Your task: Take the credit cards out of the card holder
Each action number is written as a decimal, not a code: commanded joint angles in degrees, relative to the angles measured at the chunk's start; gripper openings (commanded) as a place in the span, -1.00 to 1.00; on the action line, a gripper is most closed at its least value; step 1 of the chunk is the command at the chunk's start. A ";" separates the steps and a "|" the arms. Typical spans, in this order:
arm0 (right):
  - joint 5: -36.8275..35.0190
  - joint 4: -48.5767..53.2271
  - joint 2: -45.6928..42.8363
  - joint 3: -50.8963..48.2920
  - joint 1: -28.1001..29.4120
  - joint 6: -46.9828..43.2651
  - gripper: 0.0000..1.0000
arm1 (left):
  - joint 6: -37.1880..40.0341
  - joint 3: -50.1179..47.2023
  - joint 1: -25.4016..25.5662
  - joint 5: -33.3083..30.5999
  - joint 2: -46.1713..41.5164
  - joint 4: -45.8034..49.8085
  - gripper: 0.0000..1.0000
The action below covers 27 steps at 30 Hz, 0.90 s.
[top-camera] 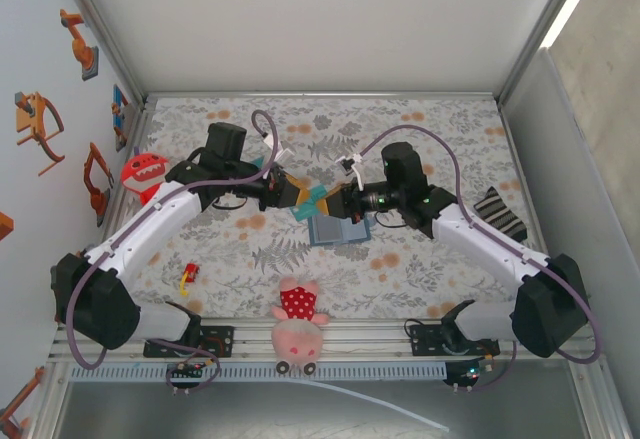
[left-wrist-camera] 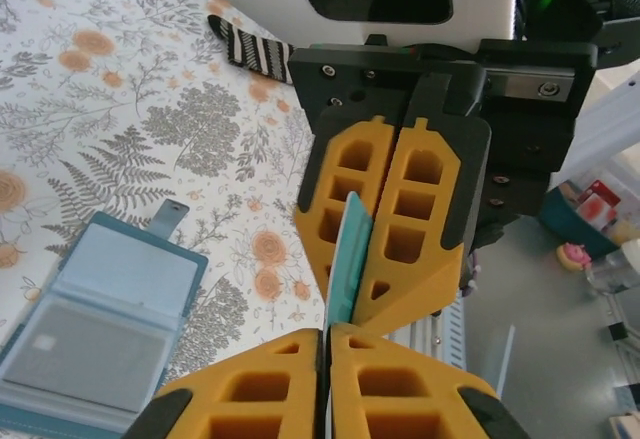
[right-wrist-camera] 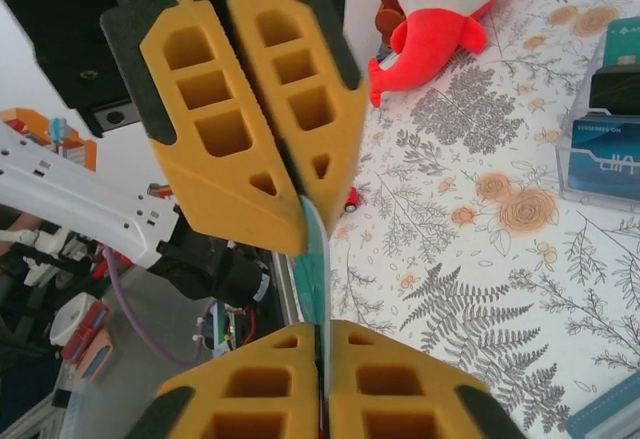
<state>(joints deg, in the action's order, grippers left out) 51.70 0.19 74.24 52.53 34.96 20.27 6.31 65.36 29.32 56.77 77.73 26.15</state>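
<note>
Far left on the floral-print surface (top-camera: 420,129) sits a red plush shark (top-camera: 143,174). At centre the left gripper (left-wrist-camera: 325,344), its orange fingers ribbed with cut-outs, is clamped on one end of a thin teal card (left-wrist-camera: 345,254); the right gripper (right-wrist-camera: 322,339) pinches the other end. Beneath them lies the card holder (top-camera: 338,231), open flat; the left wrist view shows its clear pockets, now empty. The right wrist view catches a blue card (right-wrist-camera: 610,129), print too blurred to read.
</note>
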 commanded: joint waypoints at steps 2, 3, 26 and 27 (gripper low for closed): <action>-2.79 2.98 -1.26 2.12 0.20 -2.79 -0.31 | 1.84 1.45 -0.19 -2.72 -0.76 0.10 -0.99; -3.80 4.07 -1.49 2.35 0.17 -3.45 -0.24 | 2.00 1.35 -0.36 -4.38 -1.06 0.13 -1.00; -28.57 15.63 -5.80 3.77 -0.68 -4.34 0.93 | 22.16 -0.41 -9.01 -41.16 3.91 -7.85 -1.00; -29.48 15.63 -5.92 3.70 -0.77 -3.91 0.94 | 23.42 -0.29 -9.66 -41.58 5.26 -9.05 -1.00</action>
<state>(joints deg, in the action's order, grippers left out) 26.52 14.83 69.95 54.68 34.57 15.22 22.94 65.45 21.04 18.68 80.09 21.15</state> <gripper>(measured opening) 0.965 0.057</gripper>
